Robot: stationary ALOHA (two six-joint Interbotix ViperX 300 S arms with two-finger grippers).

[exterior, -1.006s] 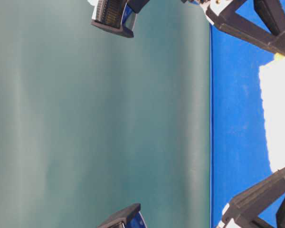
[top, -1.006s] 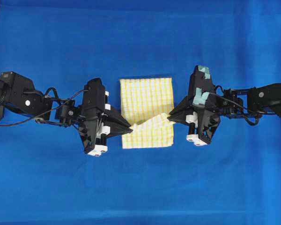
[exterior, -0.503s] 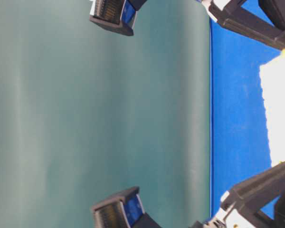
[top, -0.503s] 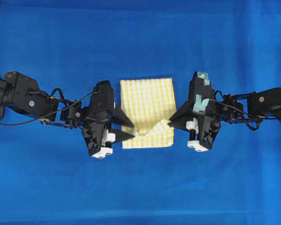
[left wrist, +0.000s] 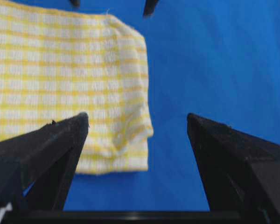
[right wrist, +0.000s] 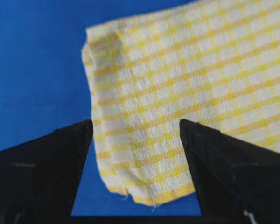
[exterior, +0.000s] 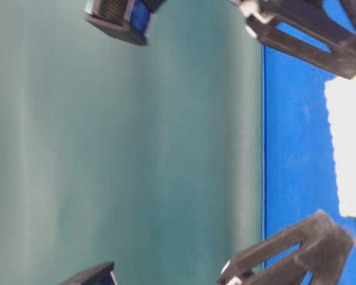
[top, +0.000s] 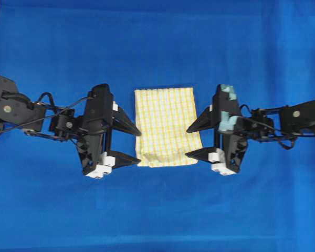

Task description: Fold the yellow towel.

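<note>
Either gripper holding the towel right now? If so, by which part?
Nothing is held. The left gripper and right gripper both stand open beside the yellow towel, which lies folded on the blue sheet.

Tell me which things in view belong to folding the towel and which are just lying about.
Part of the job:
- yellow towel, lying folded on the sheet
- left gripper, jaws open, beside the towel
- right gripper, jaws open, beside the towel

Just there:
- blue sheet covering the table; nothing else lies loose on it

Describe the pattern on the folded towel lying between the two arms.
White with a fine yellow check on the yellow towel, clearest in the right wrist view.
</note>
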